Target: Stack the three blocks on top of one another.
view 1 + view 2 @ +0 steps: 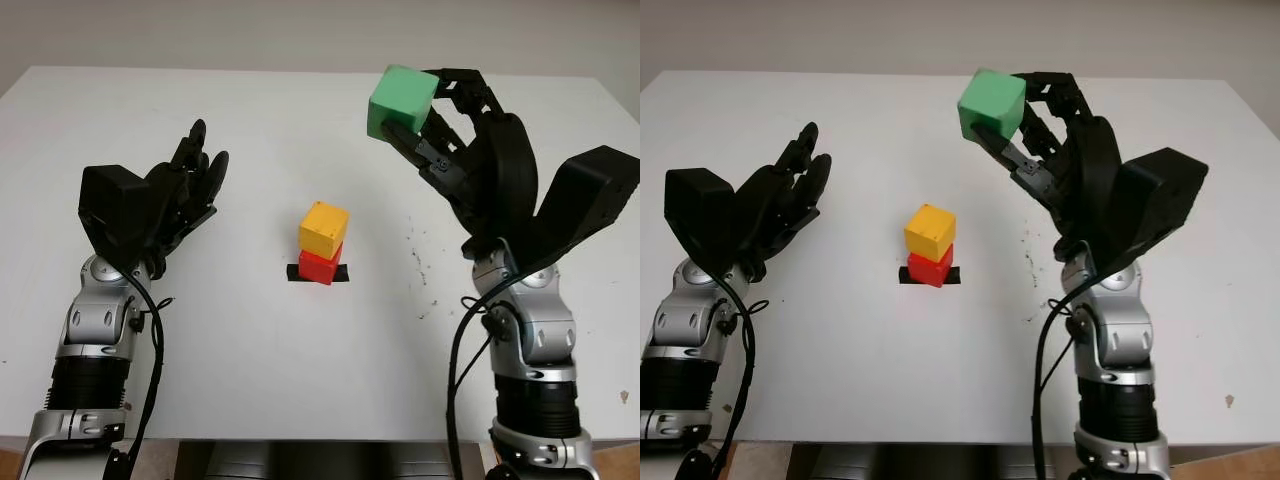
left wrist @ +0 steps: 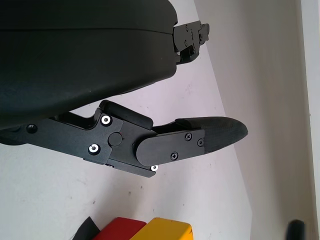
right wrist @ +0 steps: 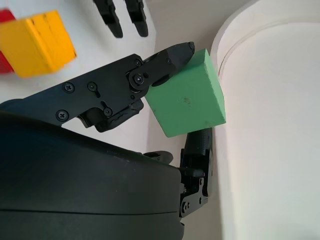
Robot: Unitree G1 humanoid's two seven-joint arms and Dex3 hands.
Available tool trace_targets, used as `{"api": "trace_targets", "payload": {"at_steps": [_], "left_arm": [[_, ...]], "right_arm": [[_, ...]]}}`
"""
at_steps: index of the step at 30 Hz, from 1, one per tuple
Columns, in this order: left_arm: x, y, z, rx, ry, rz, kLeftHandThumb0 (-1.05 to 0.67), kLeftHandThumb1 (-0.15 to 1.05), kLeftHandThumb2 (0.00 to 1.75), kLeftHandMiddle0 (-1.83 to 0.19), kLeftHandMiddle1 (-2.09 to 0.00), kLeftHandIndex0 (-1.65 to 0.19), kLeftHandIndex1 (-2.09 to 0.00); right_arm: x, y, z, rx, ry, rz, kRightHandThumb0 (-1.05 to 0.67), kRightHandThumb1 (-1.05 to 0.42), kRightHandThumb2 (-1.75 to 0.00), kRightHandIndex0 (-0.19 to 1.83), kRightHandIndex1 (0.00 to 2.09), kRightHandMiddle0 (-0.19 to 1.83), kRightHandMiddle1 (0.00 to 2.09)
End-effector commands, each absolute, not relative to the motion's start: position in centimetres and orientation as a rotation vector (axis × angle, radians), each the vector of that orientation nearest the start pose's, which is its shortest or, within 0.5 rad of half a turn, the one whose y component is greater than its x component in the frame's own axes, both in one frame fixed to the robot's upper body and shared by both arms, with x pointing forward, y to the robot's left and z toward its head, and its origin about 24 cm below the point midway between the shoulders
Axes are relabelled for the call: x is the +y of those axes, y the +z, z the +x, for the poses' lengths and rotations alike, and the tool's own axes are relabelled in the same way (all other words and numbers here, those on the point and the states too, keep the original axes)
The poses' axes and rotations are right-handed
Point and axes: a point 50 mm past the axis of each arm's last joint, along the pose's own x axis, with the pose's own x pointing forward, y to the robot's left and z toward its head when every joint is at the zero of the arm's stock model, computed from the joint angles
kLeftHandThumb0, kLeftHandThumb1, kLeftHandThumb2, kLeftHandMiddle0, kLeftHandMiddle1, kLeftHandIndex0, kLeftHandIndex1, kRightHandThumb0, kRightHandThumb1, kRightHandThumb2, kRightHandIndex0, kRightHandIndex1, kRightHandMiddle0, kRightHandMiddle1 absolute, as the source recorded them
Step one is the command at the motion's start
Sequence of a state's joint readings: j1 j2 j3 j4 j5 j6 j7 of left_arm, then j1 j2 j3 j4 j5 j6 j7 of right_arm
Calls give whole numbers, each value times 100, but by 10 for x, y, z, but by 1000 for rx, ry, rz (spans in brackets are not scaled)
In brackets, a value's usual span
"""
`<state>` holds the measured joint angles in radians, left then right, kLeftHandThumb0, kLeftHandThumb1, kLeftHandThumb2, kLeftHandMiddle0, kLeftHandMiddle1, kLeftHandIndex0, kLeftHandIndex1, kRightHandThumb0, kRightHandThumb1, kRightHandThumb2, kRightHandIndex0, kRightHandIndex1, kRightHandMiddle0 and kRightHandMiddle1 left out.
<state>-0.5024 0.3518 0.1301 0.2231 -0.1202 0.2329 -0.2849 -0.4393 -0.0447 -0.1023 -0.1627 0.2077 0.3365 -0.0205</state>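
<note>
Your right robot hand grips the green block aloft, right of the yellow block stacked on red block. Left robot hand holds nothing, open above the desk.

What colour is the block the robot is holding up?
Green, held in the right hand; clearest in the right wrist view.

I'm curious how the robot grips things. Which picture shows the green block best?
The right wrist view: the green block is close up, pinched between the right hand's fingers. Both eye views show it smaller, held high above the table, away from the yellow block on the red block.
</note>
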Motion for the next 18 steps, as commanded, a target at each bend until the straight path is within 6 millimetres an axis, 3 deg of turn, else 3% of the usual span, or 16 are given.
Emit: {"api": "trace_targets", "payload": {"at_steps": [1,18], "left_arm": [[210,137,339,-64,-181,181,-70,105,56,19,0,19,0],[210,135,339,-69,-191,188,-70,105,56,19,0,19,0]], "right_arm": [[-139,167,312,-230,85,203,-39,-100,-6,28,0,15,173],[-119,138,317,-89,113,158,-42,-93,-5,33,5,31,164]]}}
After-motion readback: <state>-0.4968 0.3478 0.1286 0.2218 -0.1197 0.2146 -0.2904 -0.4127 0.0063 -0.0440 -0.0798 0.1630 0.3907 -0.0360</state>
